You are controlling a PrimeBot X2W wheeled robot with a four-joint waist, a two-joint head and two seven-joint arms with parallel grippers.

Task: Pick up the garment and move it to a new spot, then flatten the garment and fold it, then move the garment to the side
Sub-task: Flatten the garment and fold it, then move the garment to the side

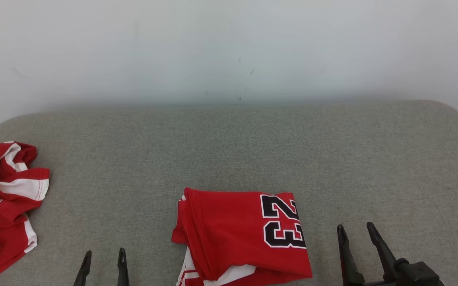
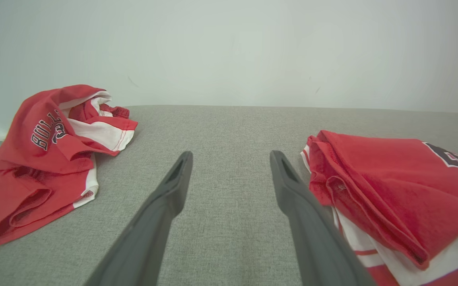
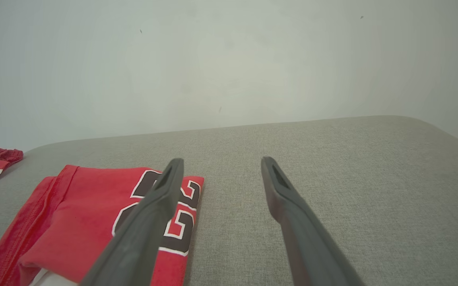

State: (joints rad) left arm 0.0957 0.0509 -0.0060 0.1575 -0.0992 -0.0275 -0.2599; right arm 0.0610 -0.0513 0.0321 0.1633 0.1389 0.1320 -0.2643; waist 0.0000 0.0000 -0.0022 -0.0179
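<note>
The left hand (image 1: pixel 105 256) ends in two slim black fingers (image 1: pixel 122 267) that taper to narrow points. In its wrist view they are matte dark grey and smooth, broad at the root and thinner toward the tip. Each has a long shallow slot (image 2: pixel 176 171) sunk into its face just below the tip. The right hand (image 1: pixel 355 229) carries the same pair of long, tapered, slotted fingers. They are set on a black blocky mount (image 1: pixel 422 275) with a small rounded knuckle (image 1: pixel 400 263) where one finger joins it.
</note>
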